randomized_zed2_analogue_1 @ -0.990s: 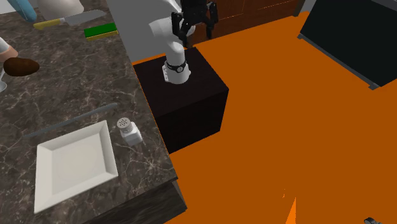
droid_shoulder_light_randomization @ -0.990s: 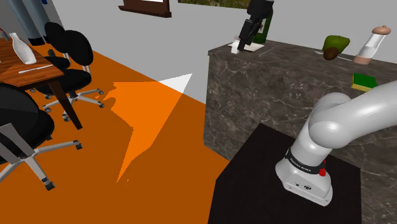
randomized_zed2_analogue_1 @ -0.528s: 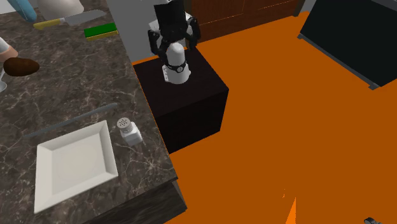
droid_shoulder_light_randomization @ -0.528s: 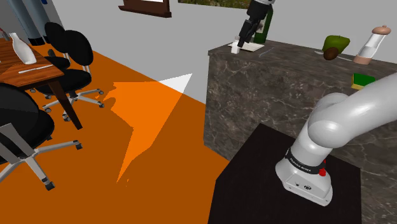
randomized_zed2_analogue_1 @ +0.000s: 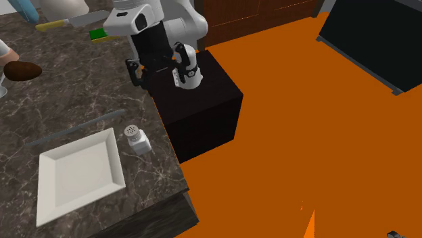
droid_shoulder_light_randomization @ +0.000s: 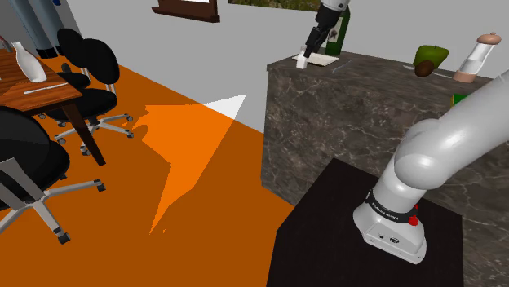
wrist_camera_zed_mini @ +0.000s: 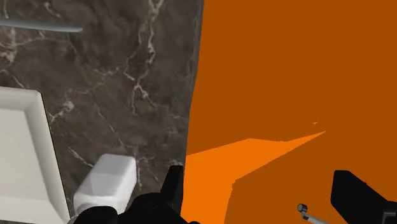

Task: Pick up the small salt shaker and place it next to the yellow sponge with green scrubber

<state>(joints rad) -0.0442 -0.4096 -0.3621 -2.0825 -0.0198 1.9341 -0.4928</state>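
A: State of the gripper point(wrist_camera_zed_mini: 264, 200)?
B: Spread wide, nothing in it. The fingers point(wrist_camera_zed_mini: 356, 197) stand apart, and the gap between them hangs over orange floor point(wrist_camera_zed_mini: 286, 63), off the counter point(wrist_camera_zed_mini: 127, 76) on the side away from the plate point(wrist_camera_zed_mini: 22, 146).

A: Shaker?
B: The white shaker point(wrist_camera_zed_mini: 107, 186) is upright on the counter, just beside the plate, between plate and counter edge. It's outside the gap. One finger shows just beside it, with no contact that I can see.

A: Step?
B: Approach, I'd say, with no grasp yet. To do it well, shift toward the plate until the shaker sits centred in the gap, then come down and close on the body below the cap. It looks light and smooth, so one finger landing first could tip it.

A: Margins?
B: Tight. The plate rim is on one side and the drop on the other. A finger has to fit the thin slot next to the plate, or the wrist turns so the fingers close along the plate's side. A nudge away from the plate could send the shaker off the edge.

A: Route?
B: The sponge point(randomized_zed2_analogue_1: 99, 34) is well apart from the plate, at the far end, partly behind the arm. A grey strip point(randomized_zed2_analogue_1: 74, 130) lies near the plate and a brown lump point(randomized_zed2_analogue_1: 21, 69) sits further in. The counter between looks bare, so lift clear and carry over it. A knife point(randomized_zed2_analogue_1: 81, 20) lies beyond the sponge, so set down on the sponge's plate side.
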